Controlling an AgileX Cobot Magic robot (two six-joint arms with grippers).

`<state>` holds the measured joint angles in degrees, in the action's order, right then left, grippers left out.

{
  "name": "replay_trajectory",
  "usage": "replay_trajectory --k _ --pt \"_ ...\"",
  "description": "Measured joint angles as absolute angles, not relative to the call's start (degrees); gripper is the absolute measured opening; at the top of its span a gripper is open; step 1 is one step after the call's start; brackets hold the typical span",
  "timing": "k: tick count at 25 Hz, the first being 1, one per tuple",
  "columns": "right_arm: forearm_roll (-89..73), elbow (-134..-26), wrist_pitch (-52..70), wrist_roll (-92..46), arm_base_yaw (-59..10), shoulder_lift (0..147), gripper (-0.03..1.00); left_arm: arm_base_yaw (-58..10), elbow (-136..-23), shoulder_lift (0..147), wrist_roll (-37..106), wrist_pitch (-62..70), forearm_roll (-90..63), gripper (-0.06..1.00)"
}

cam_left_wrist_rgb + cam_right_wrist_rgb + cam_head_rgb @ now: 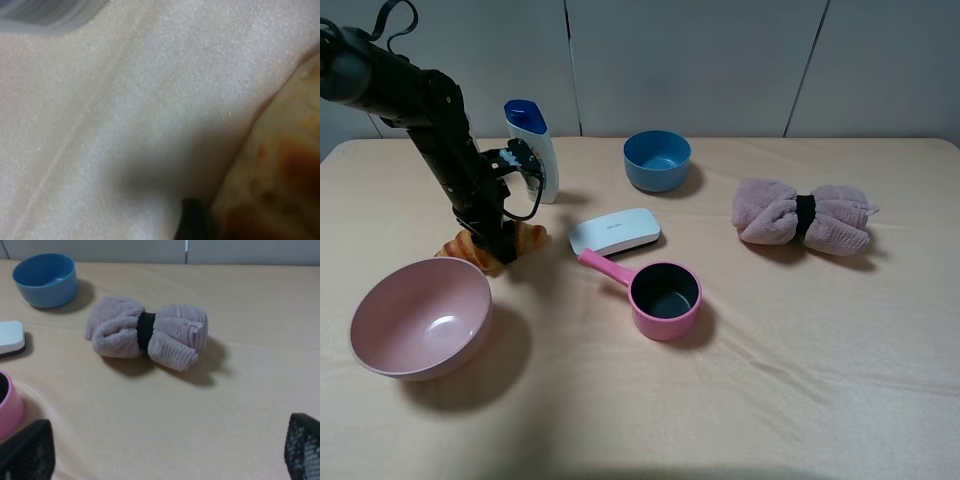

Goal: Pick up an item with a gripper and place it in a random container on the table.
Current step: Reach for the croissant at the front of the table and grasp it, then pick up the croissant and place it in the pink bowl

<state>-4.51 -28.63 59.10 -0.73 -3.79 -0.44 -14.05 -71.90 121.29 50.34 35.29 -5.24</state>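
Observation:
The golden-brown croissant (525, 240) lies on the beige table cloth (800, 350), just beyond the large pale-pink bowl (420, 318). My left gripper (498, 246) is closed on the croissant's middle, and its ends stick out on both sides. In the left wrist view the croissant (280, 175) is a blurred patch with one dark fingertip (192, 220) against its edge. The jaw spacing does not show. My right gripper (160, 457) is open and empty, with its fingers (27, 452) wide apart over bare cloth.
A white-and-blue bottle (532, 148) stands right behind the left arm. A white oblong case (615, 231), a pink saucepan (663, 296), a blue bowl (657, 159) and a rolled pink towel (804, 215) lie on the table's middle and right.

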Motion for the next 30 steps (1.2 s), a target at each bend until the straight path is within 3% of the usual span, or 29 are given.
replay_trajectory --k 30 --pt "-4.5 -28.6 59.1 -0.7 -3.8 -0.4 0.69 -14.0 -72.3 113.9 50.3 41.8 -5.0 0.61"
